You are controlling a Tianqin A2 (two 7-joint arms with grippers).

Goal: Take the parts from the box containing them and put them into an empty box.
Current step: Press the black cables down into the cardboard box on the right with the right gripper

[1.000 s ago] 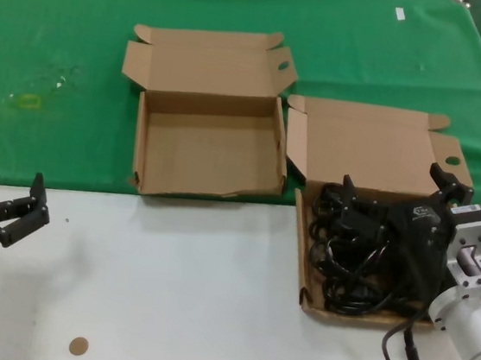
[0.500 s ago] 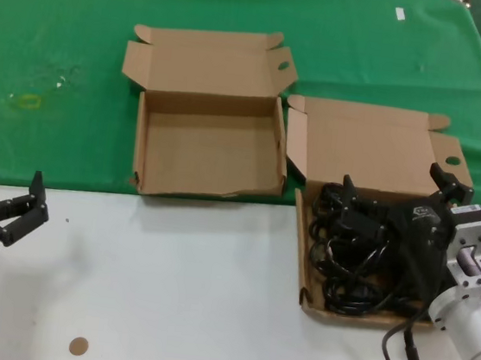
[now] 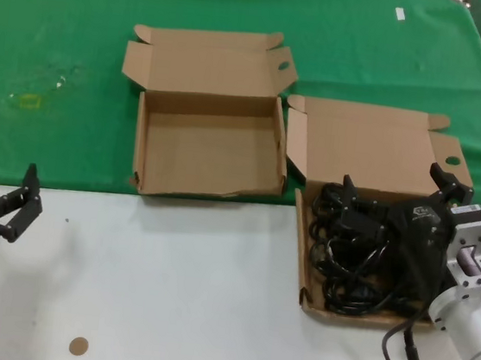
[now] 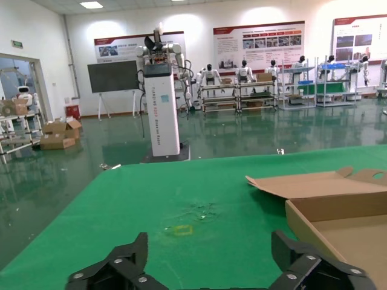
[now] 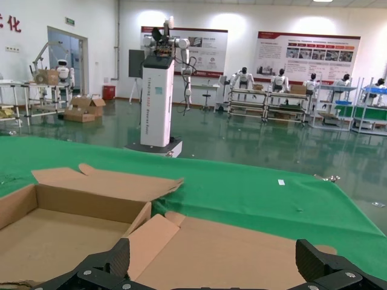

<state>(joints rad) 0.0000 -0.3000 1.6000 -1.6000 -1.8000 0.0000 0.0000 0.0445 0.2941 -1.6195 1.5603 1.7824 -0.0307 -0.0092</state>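
Head view: brown disc near left gripper

Empty box: I see it on the cloth, left of and behind the full box.
Cords: inside the full box.
Right gripper: over my cords.
Left gripper: near left.

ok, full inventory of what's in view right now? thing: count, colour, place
empty box: one, brown, lid open, on the green cloth, centre-left.
box containing them: one, brown, lid open, to the right, straddling cloth and white table.
parts: tangled pile, count unclear, black, inside the right-hand box.
green cloth: one, far half of the table.
white table: one, near half.
round disc: one, tan, on the white table.
left gripper: open, near left edge.
right gripper: open, over the parts.
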